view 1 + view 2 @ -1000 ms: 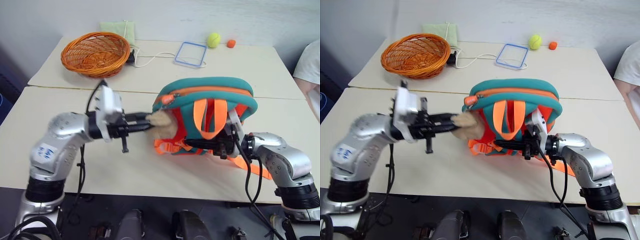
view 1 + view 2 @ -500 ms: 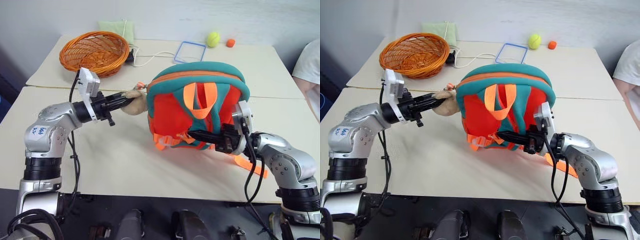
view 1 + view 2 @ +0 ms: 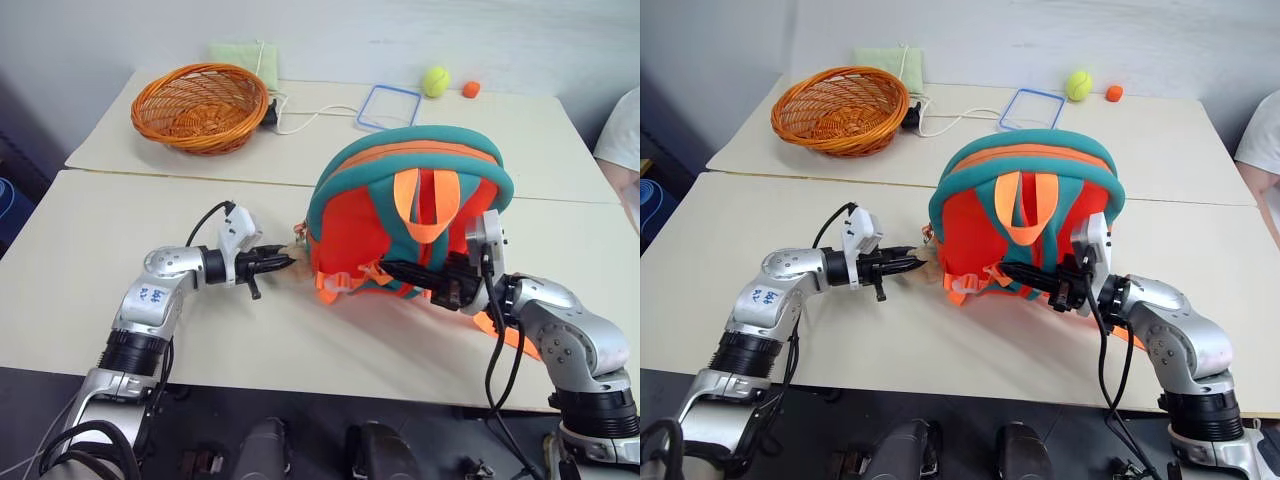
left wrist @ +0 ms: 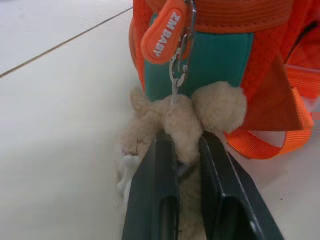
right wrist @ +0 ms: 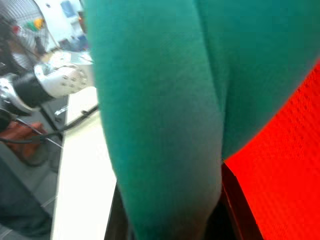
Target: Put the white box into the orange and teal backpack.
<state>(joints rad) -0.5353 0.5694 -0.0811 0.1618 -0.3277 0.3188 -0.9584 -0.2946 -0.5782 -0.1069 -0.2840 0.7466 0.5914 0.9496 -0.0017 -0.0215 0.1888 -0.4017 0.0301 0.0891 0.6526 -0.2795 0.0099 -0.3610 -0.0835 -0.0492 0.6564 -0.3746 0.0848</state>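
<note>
Orange and teal backpack (image 3: 410, 215) with tan plush bear head (image 4: 185, 125), orange wicker basket (image 3: 200, 105), yellow-green ball (image 3: 435, 81) — small orange ball (image 3: 471, 89), blue-rimmed clear lid (image 3: 388, 106), cream counter (image 3: 100, 260)

A test room or lab set up for robot trials, by the look of it: plain pale surface (image 3: 120, 250) of tables pushed together before a bare grey wall (image 3: 500, 40), with a loose assortment of props laid out, an orange wicker basket (image 3: 200, 93), a tennis ball (image 3: 435, 81), a clear lid with blue rim (image 3: 388, 107), and a person's sleeve (image 3: 622, 140) at the edge
</note>
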